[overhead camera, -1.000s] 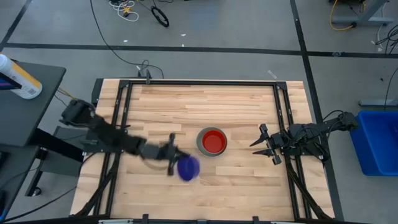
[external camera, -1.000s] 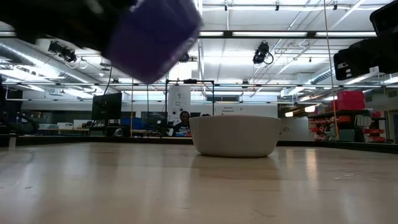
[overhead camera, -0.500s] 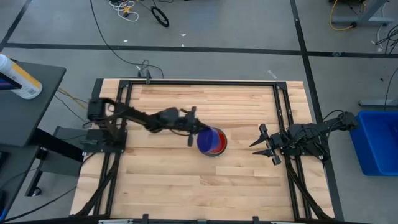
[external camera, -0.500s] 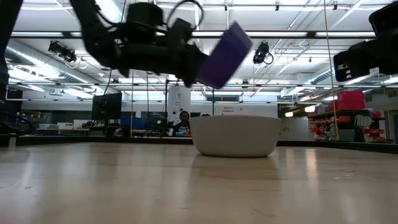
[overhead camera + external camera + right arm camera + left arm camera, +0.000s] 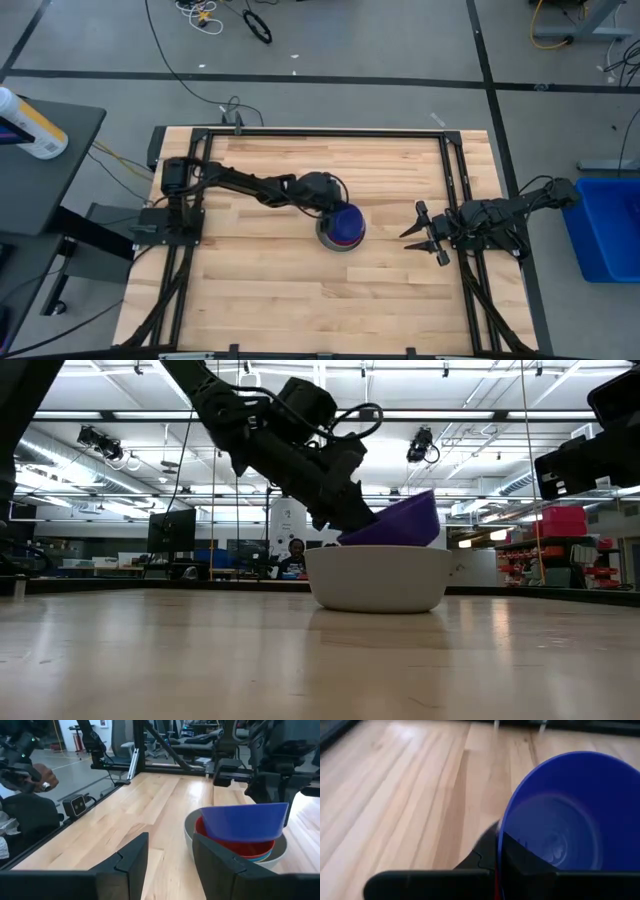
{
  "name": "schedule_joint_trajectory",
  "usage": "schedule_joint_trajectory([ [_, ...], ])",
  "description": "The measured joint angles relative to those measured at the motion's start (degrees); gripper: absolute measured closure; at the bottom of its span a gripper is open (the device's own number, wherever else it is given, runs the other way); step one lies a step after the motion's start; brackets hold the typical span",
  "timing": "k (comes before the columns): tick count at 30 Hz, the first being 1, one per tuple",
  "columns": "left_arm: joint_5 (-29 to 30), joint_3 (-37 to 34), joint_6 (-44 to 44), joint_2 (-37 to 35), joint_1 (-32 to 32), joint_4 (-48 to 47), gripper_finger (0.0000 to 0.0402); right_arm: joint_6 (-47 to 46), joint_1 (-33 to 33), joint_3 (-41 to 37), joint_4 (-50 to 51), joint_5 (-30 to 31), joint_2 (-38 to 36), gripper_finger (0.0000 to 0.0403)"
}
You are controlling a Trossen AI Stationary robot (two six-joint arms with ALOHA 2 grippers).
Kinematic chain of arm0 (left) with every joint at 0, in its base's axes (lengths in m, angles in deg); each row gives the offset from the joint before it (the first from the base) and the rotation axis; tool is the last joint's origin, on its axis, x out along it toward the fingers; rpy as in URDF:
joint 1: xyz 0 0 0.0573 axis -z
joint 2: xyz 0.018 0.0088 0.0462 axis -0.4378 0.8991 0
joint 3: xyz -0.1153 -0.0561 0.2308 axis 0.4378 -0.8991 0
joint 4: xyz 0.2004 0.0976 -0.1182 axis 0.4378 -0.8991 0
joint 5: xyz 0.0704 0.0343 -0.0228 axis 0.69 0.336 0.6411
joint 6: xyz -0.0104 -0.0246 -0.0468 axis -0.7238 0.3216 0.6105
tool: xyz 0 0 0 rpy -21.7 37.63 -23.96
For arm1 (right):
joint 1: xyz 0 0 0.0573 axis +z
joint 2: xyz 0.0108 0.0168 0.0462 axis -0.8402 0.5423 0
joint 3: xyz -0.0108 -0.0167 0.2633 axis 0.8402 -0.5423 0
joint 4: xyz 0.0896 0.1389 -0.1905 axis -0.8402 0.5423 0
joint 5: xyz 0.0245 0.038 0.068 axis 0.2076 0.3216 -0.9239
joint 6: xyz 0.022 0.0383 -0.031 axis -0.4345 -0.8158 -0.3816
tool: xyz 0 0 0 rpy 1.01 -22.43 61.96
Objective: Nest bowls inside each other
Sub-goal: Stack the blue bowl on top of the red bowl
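**Inspector A:** Two arms over one wooden surface (image 5: 300, 300). What is the biggest item on it?

**Inspector B:** Largest is the grey bowl (image 5: 378, 578), standing upright on the surface directly below the left gripper (image 5: 335, 210). In the right wrist view it sits just ahead of the right gripper (image 5: 418, 231), past that arm's own fingers (image 5: 131, 865).

**Inspector A:** And what is inside it?

**Inspector B:** A red bowl (image 5: 235, 846) is nested in it, with a light blue rim (image 5: 262, 856) showing just under the red one. Whether more bowls lie beneath them cannot be told.

**Inspector A:** What about the dark blue bowl (image 5: 346, 222)?

**Inspector B:** It is pinched by its rim in the left gripper, whose fingers are clamped together on the wall, one finger (image 5: 520, 870) inside the bowl. The bowl is tilted, mouth turned partly towards the wrist, its base lowered into the stack and its upper edge standing above the grey rim in the low view. Whether it touches the red bowl cannot be told.

**Inspector A:** What is the right gripper doing?

**Inspector B:** It hangs near the surface's edge, well apart from the stack, fingers spread and holding nothing.

**Inspector A:** Anything beyond the surface?

**Inspector B:** A person's hand (image 5: 42, 772) shows in the room, far off to the side of the right gripper.
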Motion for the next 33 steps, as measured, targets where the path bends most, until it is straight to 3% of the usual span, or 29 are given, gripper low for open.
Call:
schedule_joint_trajectory([
  [11,0.9,4.0,2.6,-0.1,-0.7,-16.3,0.0396,-1.6,0.0,0.0,0.0,0.0,0.2,0.0242],
  [24,-1.0,5.3,3.7,-0.2,-0.7,-22.4,0.0396,-1.9,0.0,0.0,0.0,0.0,0.2,0.024],
  [33,-2.7,5.2,2.8,-0.1,-0.6,-20.2,0.0329,-3.1,0.0,0.0,0.0,0.1,0.2,0.0238],
])
